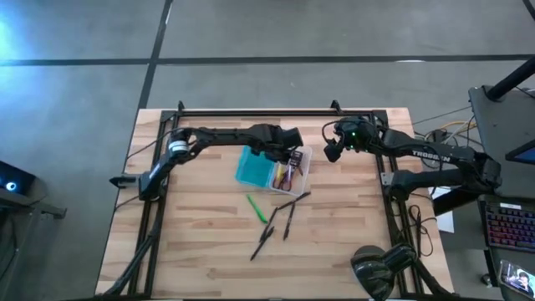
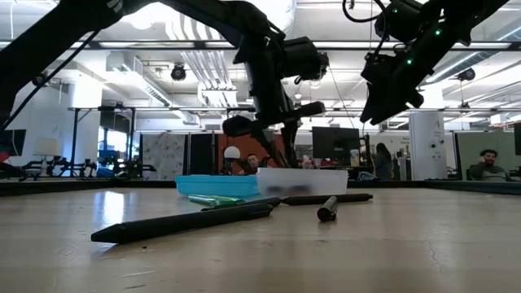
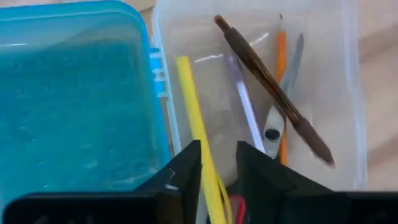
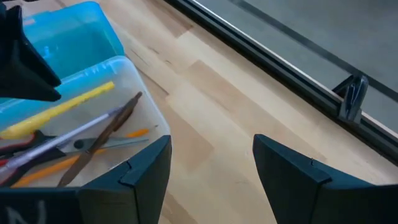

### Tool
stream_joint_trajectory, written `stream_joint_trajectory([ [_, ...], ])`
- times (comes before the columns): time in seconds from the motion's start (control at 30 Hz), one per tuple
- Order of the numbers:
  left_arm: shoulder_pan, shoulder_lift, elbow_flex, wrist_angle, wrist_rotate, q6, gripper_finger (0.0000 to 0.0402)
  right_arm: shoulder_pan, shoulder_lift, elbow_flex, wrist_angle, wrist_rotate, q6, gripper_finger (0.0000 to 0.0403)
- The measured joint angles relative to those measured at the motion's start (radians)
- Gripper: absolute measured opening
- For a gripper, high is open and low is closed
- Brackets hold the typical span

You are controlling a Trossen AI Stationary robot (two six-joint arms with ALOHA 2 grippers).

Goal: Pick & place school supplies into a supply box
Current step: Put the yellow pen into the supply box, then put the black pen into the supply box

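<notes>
The supply box lies open, its teal half [image 1: 252, 167] beside its clear half [image 1: 294, 173]. In the clear half lie a yellow pen [image 3: 193, 106], a brown pen [image 3: 273, 93], an orange pencil [image 3: 282, 56], a pale pen [image 3: 245, 102] and scissors [image 3: 277, 115]. My left gripper [image 3: 219, 152] hovers open above the clear half, touching nothing. My right gripper [image 4: 211, 146] is open and raised above the bare wood, on the right side of the box. On the table in front of the box lie a green pen [image 1: 257, 209] and four dark pens [image 1: 289, 221].
The loose pens lie spread between the box and the table's near edge [image 2: 183, 224]. A black metal frame [image 4: 351, 99] runs along the table's far edge. Bare wood lies left and right of the pens. People sit in the room beyond the table.
</notes>
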Motion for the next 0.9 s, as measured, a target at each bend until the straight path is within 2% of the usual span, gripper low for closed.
stream_joint_trajectory([
  [0.13, -0.027, -0.031, 0.006, -0.009, 0.027, 0.080, 0.0103, -0.001, 0.001, -0.002, 0.013, -0.001, -0.003, 0.0219],
  [0.2, -0.061, -0.060, 0.006, -0.020, 0.048, 0.179, 0.0104, -0.003, 0.001, -0.002, 0.019, -0.005, -0.004, 0.0219],
  [0.37, -0.191, -0.165, -0.021, -0.144, 0.059, 0.607, 0.0105, -0.004, 0.001, -0.002, 0.021, -0.012, -0.033, 0.0219],
  [0.47, -0.260, -0.183, -0.080, -0.214, 0.083, 0.801, 0.0106, -0.005, 0.001, -0.002, 0.022, -0.015, -0.052, 0.0219],
  [0.63, -0.362, -0.191, -0.161, -0.140, 0.097, 1.094, 0.0106, -0.006, 0.002, -0.002, 0.019, -0.016, -0.080, 0.0219],
  [0.7, -0.388, -0.192, -0.199, -0.109, 0.102, 1.133, 0.0106, -0.006, 0.002, -0.002, 0.014, -0.016, -0.086, 0.0219],
  [0.83, -0.404, -0.189, -0.279, -0.081, 0.098, 1.118, 0.0106, -0.006, 0.002, -0.002, -0.024, -0.019, -0.088, 0.0219],
  [0.9, -0.409, -0.189, -0.307, -0.091, 0.095, 1.113, 0.0106, -0.006, 0.000, -0.002, -0.067, -0.059, -0.107, 0.0219],
])
